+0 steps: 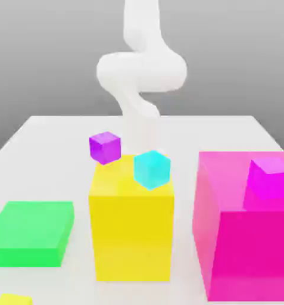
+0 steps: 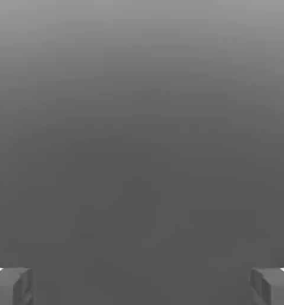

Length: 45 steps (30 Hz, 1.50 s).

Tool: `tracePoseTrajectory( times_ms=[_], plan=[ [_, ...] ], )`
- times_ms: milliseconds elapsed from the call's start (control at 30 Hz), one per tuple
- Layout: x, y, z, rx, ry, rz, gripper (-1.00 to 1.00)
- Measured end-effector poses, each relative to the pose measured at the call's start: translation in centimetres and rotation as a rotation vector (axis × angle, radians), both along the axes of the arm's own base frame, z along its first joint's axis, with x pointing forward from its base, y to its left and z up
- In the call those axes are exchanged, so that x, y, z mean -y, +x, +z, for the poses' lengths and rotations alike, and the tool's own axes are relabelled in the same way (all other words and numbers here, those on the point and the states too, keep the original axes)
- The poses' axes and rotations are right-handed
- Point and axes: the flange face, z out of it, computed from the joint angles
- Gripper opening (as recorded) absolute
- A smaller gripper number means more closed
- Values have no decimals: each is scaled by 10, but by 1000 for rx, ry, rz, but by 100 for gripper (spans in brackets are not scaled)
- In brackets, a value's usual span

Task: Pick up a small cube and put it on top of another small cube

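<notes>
The white desk (image 1: 43, 134) carries everything, and the arm (image 1: 141, 71) rises as a pale, coiled column behind the blocks; largest of the blocks is the big magenta one (image 1: 245, 238) on the exterior view's right, with a small magenta cube (image 1: 270, 177) resting on its top; next comes the tall yellow block (image 1: 131, 229) in the middle, with a cyan cube (image 1: 151, 168) sitting turned near its front right edge and a purple cube (image 1: 105, 147) just beside its far corner, though whether the purple one touches the block or stands on the desk behind it I cannot tell; then the flat green slab (image 1: 31, 232) on the exterior view's left; smallest is the small cube (image 1: 13, 299), bright yellow, lying at the near edge of the desk on the exterior view's left, well apart from the arm and not yet touched; the hand (image 2: 142, 286) is released, its two fingertips (image 2: 10, 286) standing wide apart at the edges of the hand view with only grey haze between them; the step in hand looks to be the reach, and to do it well the hand should probably travel high over the tall blocks, come down squarely over the small cube with fingers astride opposite faces, and close only once low; no container is on the desk, so nothing is held in one.
</notes>
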Motion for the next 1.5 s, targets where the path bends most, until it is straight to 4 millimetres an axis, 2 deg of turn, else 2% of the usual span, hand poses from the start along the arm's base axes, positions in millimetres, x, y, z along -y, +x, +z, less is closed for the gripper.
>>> tracePoseTrajectory(
  times_ms=[267, 400, 533, 667, 833, 1033, 1167, 1200, 1367, 1400, 1433, 1500],
  plan=[
    [47, 91, -92, -172, 197, -337, 0],
    [75, 125, -147, -249, 284, -514, 0],
    [105, 150, -208, -321, 364, -698, 0],
    [142, 166, -273, -386, 439, -898, 0],
    [173, 175, -359, -466, 515, -1133, 0],
    [212, 165, -468, -549, 589, -1437, 0],
    [218, 162, -534, -562, 598, -1491, 0],
    [218, 162, -546, -562, 599, -1493, -100],
    [218, 162, -546, -558, 600, -1492, -100],
    [218, 162, -551, -559, 600, -1493, -100],
    [218, 162, -546, -560, 600, -1494, -100],
    [219, 162, -523, -560, 600, -1494, -100]
  ],
)
